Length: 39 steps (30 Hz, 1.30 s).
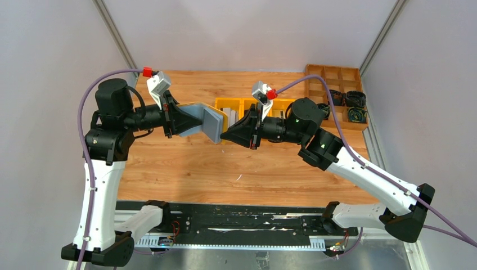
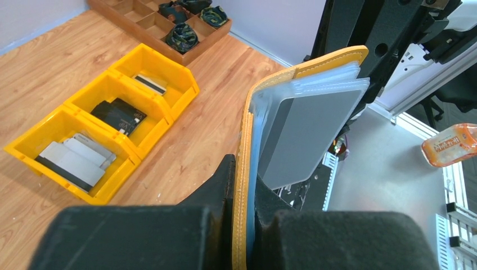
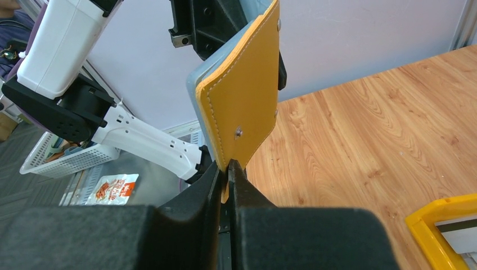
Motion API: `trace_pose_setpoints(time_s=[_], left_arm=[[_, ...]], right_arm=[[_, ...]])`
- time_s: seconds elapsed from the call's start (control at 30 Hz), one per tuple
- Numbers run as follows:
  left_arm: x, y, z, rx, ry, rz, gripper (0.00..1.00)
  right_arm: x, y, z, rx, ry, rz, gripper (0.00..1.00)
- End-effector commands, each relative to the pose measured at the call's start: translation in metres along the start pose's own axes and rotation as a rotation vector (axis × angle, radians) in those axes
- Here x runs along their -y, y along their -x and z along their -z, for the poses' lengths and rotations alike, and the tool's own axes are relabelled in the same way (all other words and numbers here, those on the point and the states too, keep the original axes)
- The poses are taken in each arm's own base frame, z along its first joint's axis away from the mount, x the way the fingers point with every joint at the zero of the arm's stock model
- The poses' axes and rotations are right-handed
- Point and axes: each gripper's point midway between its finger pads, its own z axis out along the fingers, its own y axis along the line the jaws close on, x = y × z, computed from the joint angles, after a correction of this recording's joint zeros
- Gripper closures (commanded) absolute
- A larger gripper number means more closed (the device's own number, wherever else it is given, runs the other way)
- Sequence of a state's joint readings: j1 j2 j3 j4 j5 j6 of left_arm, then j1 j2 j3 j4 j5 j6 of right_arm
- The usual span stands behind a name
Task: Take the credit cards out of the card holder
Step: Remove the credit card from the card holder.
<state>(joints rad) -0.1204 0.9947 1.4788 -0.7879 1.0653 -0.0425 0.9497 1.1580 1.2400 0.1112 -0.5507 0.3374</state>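
The card holder is held in the air between both grippers, mustard-yellow outside and silvery-grey inside. My left gripper is shut on the edge of one cover flap, as the left wrist view shows. A grey credit card sits in the holder's clear sleeves. My right gripper is shut on the lower corner of the holder's yellow flap; in the right wrist view the jaws pinch that corner. Several grey cards lie in the nearest yellow bin.
Three joined yellow bins stand on the wooden table behind the grippers; the middle one holds a black block. A brown divided tray with dark coiled items is at the back right. The two arms are close together above the table's middle.
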Motion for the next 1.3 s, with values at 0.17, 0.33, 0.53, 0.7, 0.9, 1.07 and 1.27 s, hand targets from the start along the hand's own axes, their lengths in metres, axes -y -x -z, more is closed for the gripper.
trace_pose_setpoints(time_s=[0.17, 0.33, 0.53, 0.7, 0.9, 1.07, 1.27], left_arm=[[0.014, 0.014, 0.004, 0.030, -0.022, -0.034, 1.00], [0.013, 0.013, 0.004, 0.030, -0.019, -0.035, 1.00], [0.012, 0.013, 0.004, 0.029, -0.012, -0.039, 1.00], [0.004, 0.005, 0.003, 0.019, 0.010, -0.046, 0.84], [-0.009, -0.002, 0.006, 0.014, 0.089, -0.126, 0.33], [-0.013, -0.010, 0.006, 0.003, 0.106, -0.121, 0.07], [-0.013, -0.018, 0.003, 0.004, 0.078, -0.089, 0.06]], right_arm=[[0.012, 0.002, 0.000, 0.009, -0.090, -0.002, 0.77], [0.030, 0.001, -0.001, 0.013, -0.187, -0.028, 0.72], [0.033, 0.006, -0.006, 0.042, -0.203, -0.039, 0.68], [0.030, 0.011, -0.020, 0.067, -0.197, -0.046, 0.79], [0.047, 0.001, -0.018, -0.005, -0.338, -0.010, 1.00], [0.061, -0.006, -0.010, -0.105, -0.521, 0.123, 1.00], [0.051, -0.004, -0.018, -0.159, -0.597, 0.241, 1.00]])
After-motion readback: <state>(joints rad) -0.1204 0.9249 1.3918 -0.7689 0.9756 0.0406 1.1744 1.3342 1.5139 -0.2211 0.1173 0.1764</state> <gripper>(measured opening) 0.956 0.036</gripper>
